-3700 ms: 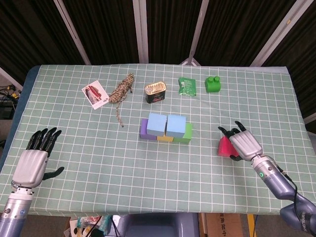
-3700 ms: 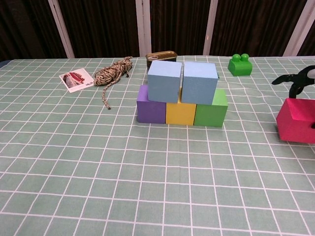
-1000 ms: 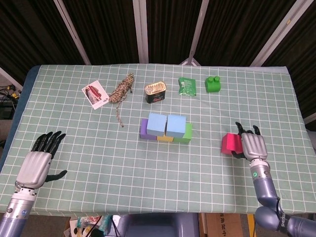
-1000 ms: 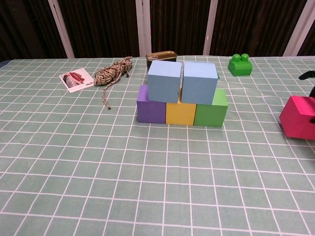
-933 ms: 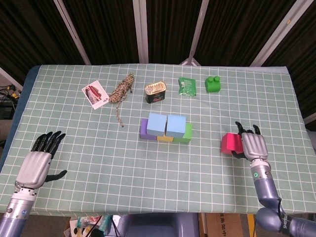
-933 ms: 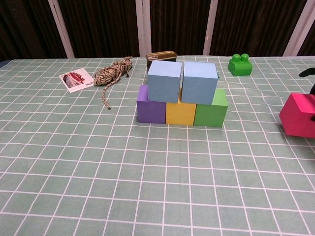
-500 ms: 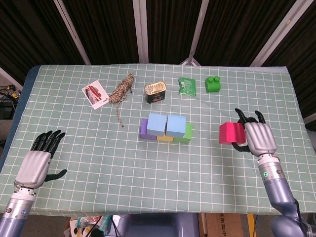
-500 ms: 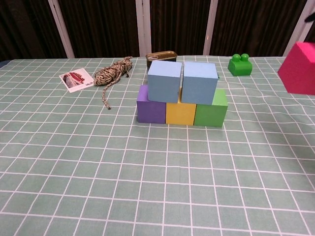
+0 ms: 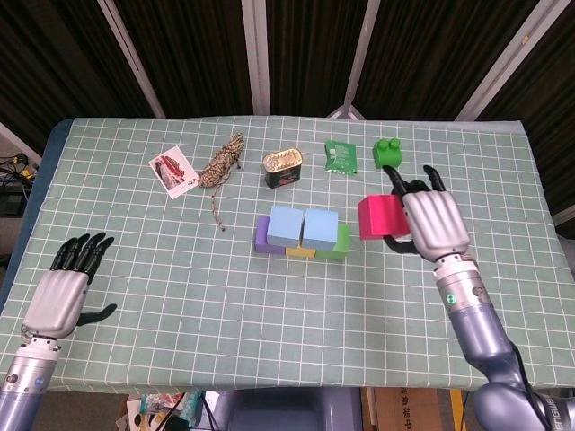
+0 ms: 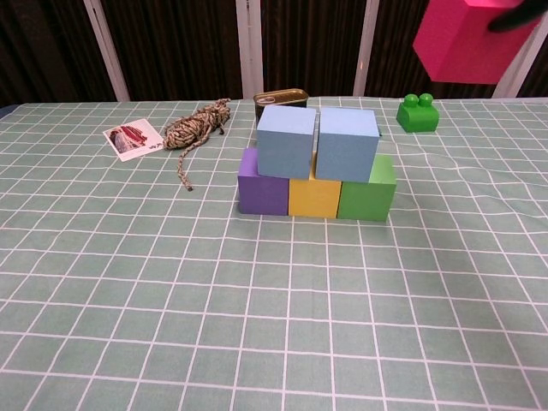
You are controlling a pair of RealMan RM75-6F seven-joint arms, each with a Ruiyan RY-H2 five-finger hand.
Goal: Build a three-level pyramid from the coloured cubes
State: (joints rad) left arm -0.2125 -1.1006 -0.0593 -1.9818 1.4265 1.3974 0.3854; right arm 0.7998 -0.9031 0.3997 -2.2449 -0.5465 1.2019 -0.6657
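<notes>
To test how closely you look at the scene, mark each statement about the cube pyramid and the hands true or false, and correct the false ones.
1. The right hand holds the pink cube up off the table. True.
2. The pink cube already sits on the two light blue cubes. False: it is in the air, up and to the right of them in the chest view.
3. The bottom row reads purple cube, yellow cube, green cube. True.
4. The left hand grips the rope. False: it holds nothing, and the rope lies far from it, beside the card.
5. The open tin stands behind the stack. True.
</notes>
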